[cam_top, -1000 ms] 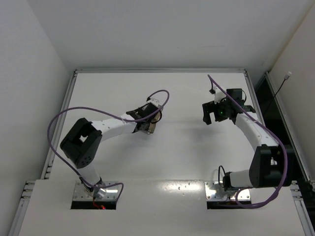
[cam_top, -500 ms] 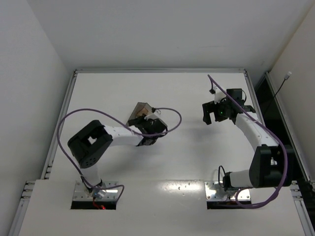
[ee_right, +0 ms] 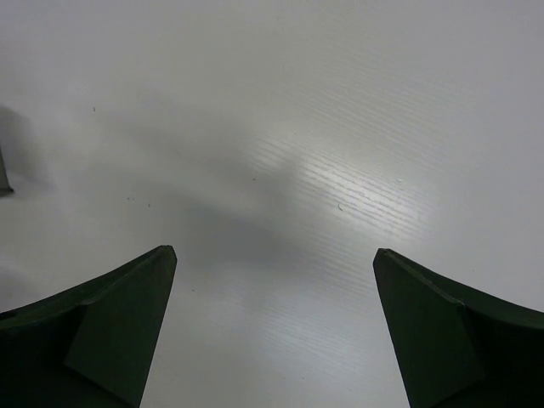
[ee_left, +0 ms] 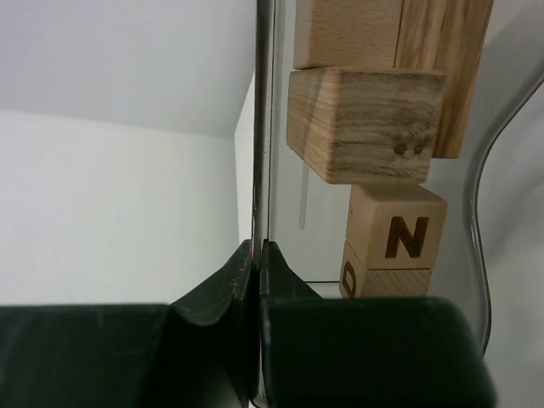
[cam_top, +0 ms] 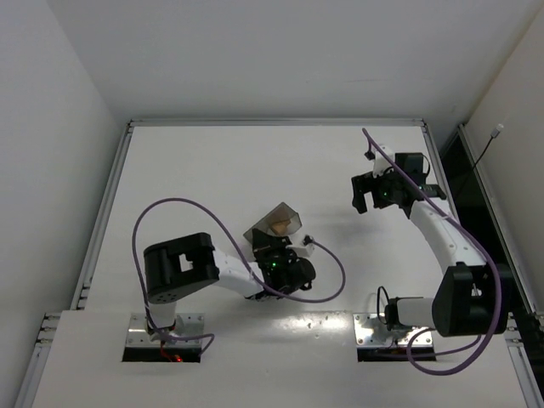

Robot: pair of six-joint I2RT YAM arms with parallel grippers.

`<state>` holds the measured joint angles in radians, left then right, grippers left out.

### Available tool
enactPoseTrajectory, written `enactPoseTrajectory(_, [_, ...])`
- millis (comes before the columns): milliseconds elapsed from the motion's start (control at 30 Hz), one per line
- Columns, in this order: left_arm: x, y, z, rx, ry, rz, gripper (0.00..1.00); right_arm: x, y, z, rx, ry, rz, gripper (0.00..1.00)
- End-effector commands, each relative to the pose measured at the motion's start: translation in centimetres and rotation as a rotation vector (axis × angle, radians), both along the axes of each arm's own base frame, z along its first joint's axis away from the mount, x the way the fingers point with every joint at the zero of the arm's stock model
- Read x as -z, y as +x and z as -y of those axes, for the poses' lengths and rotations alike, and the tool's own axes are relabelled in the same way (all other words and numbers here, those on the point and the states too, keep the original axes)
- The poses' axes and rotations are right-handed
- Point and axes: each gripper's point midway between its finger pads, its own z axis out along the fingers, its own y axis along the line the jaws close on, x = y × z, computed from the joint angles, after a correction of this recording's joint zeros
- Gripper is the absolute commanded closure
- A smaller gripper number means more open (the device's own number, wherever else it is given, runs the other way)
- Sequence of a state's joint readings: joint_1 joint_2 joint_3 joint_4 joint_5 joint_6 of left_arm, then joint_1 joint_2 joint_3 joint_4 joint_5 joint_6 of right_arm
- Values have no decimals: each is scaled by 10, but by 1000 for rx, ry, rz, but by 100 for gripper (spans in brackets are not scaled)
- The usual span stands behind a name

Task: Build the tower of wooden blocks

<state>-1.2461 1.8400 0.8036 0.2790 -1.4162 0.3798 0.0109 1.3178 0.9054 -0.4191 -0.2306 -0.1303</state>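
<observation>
Left wrist view has the small light-brown wooden cubes (ee_left: 365,127) crowded together inside a dark grey translucent plastic bin (ee_left: 285,195). One cube (ee_left: 398,236) carries a burnt-in letter N, and one just below it shows part of a D. They lie in a loose row that runs straight away from the camera, just to the right of the bin's thin wall. None of them stands as a tower on the desk; they are loose stock in their container.

That thin wall is what the left jaws hold: they are pinched narrow on it edge-on, so the cubes sit beside the jaws and not between them. From the top external view the bin (cam_top: 259,228) appears tipped up at the end of the folded left arm (cam_top: 229,270). It is in the near middle of the white desk (cam_top: 212,161), and a patch of tan (cam_top: 280,226) shows through it.

The right arm (cam_top: 442,229) is well apart, to the right and farther back. Its jaws are spread wide with only bare desk between them, as the right wrist view shows.

My reading is that the next move depends on the bin's open side. The cubes need to come out onto the desk towards the right, where the free right jaws could reach them one by one.
</observation>
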Motion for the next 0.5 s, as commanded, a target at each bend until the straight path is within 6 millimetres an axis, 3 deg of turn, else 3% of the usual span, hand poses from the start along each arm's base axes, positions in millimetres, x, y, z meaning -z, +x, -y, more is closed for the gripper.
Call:
enactPoseTrajectory(0, [-14, -21, 7, -51, -1, 118, 100, -21, 6, 0, 8, -4, 86, 1])
enactPoseTrajectory(100, [-15, -23, 12, -51, 9, 140, 100, -24, 6, 1, 14, -10, 96, 1])
enactPoseTrajectory(200, [-24, -4, -8, -148, 41, 214, 100, -28, 3, 1, 14, -10, 112, 1])
enactPoseTrajectory(233, [-33, -7, -15, -128, 196, 218, 100, -28, 3, 1, 14, -10, 112, 1])
enactPoseTrajectory(267, [-29, -5, 6, -59, 40, 304, 100, -29, 3, 1, 14, -9, 121, 1])
enactPoseTrajectory(333, [-19, -17, 24, 95, 104, 249, 100, -25, 3, 1, 14, -10, 110, 1])
enactPoseTrajectory(367, [-13, -20, 23, 109, 134, 241, 100, -27, 4, 1, 14, -10, 106, 1])
enactPoseTrajectory(467, [-12, -3, 5, 39, 144, 235, 100, -32, 6, 1, 14, -10, 110, 1])
